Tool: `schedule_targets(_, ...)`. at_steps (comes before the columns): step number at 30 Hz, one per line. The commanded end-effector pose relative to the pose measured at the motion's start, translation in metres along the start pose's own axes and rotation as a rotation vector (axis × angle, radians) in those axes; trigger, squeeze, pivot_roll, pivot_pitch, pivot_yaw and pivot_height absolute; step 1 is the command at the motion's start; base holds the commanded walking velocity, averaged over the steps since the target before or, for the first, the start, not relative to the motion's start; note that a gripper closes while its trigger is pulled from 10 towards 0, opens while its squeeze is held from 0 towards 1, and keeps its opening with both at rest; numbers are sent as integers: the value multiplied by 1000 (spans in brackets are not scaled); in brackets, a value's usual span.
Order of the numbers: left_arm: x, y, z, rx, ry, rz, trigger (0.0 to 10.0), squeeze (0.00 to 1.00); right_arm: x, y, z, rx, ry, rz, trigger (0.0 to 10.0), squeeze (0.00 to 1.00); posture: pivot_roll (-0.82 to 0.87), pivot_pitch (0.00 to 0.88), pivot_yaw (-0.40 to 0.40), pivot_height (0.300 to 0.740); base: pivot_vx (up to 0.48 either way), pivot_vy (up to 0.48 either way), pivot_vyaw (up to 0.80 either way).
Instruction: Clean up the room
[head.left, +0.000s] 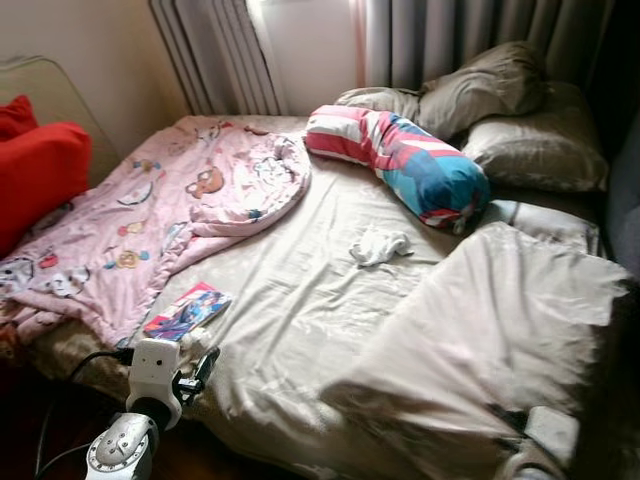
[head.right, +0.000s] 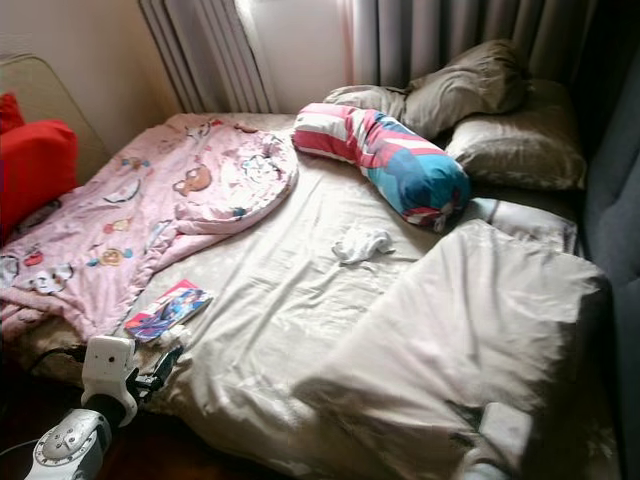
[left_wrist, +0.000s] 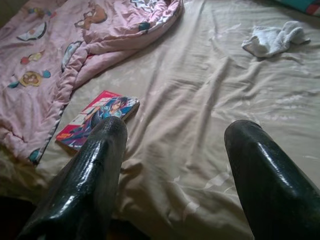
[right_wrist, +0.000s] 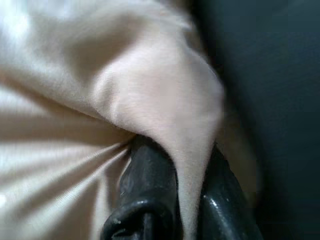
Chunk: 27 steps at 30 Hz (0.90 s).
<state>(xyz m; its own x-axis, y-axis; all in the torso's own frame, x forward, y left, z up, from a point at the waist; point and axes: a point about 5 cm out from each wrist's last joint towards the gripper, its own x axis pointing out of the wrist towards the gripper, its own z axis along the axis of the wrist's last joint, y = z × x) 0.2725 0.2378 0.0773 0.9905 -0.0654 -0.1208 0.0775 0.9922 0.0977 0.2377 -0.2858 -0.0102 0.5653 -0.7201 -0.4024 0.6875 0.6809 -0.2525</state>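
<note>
A beige duvet (head.left: 490, 320) lies folded back over the bed's near right corner. My right gripper (right_wrist: 185, 150) is shut on a fold of it, next to a dark upholstered side. My left gripper (left_wrist: 175, 135) is open and empty, hovering at the bed's front left edge. Just beyond its fingers (head.left: 203, 368) lies a colourful comic book (head.left: 187, 311) on the beige sheet (head.left: 300, 290). A crumpled white cloth (head.left: 380, 245) rests mid-bed. A pink cartoon blanket (head.left: 170, 210) covers the left side.
A striped pink and blue bolster (head.left: 410, 160) and olive pillows (head.left: 500, 100) lie at the head of the bed. A red cushion (head.left: 35, 175) sits at the far left. Grey curtains (head.left: 460, 30) hang behind. A dark padded panel (head.left: 625, 190) bounds the right side.
</note>
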Motion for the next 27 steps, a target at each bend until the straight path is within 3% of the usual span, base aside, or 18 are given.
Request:
schedule_targets(1, -2, 5, -4, -3, 9, 13, 10000, 0, 11, -22, 33, 30, -157, -139, 0, 0, 27, 75, 121, 674, 0, 0, 0)
schedule_targets(5, -1, 5, -3, -4, 8, 11, 10000, 0, 12, -32, 39, 12, -201, -210, 0, 0, 22, 77, 121, 674, 0, 0, 0)
schedule_targets(9, 1, 2, -3, -10, 9, 3, 10000, 0, 10, -52, 54, -51, -313, -344, 0, 0, 5, 82, 128, 674, 0, 0, 0)
schedule_targets(11, 1, 2, -3, -11, 9, 1, 10000, 0, 9, -55, 58, -65, -337, -370, 0, 0, 4, 83, 128, 674, 0, 0, 0)
schedule_targets(13, 3, 1, -3, -13, 11, -3, 10000, 0, 12, -49, 55, -65, -294, -308, 0, 0, -1, 86, 128, 674, 0, 0, 0)
schedule_targets(14, 3, 1, -3, -14, 11, -3, 10000, 0, 11, -43, 53, -20, -281, -264, 5608, 0, 0, 85, 127, 674, 0, 0, 0)
schedule_targets(15, 3, 0, -3, -15, 11, -3, 10000, 0, 11, -41, 53, -2, -278, -251, 5608, 0, 0, 85, 127, 674, 0, 0, 0)
schedule_targets(16, 3, 0, -3, -15, 11, -3, 10000, 0, 10, -38, 52, 18, -275, -235, 10000, 0, 4, 84, 126, 674, 0, 0, 0)
schedule_targets(20, 3, 1, -4, -18, 11, -1, 10000, 0, 2, -20, 49, 90, -253, -122, 10000, 0, 7, 84, 127, 674, 0, 0, 0)
schedule_targets(24, 3, 2, -4, -25, 9, 3, 10000, 0, 1, -14, 44, 105, -209, -88, 10000, 0, 8, 83, 126, 674, 0, 0, 0)
schedule_targets(25, 3, 2, -3, -29, 7, 4, 10000, 0, 1, -14, 45, 108, -213, -87, 10000, 776, 8, 83, 126, 674, 0, 0, 0)
schedule_targets(26, 3, 2, -3, -32, 5, 5, 10000, 0, 0, -14, 45, 108, -225, -73, 10000, 1000, 8, 83, 126, 674, 0, 0, 0)
schedule_targets(27, 3, 2, -3, -32, 5, 5, 10000, 0, 0, -12, 46, 114, -234, -59, 10000, 1000, 6, 84, 125, 674, 0, 0, 0)
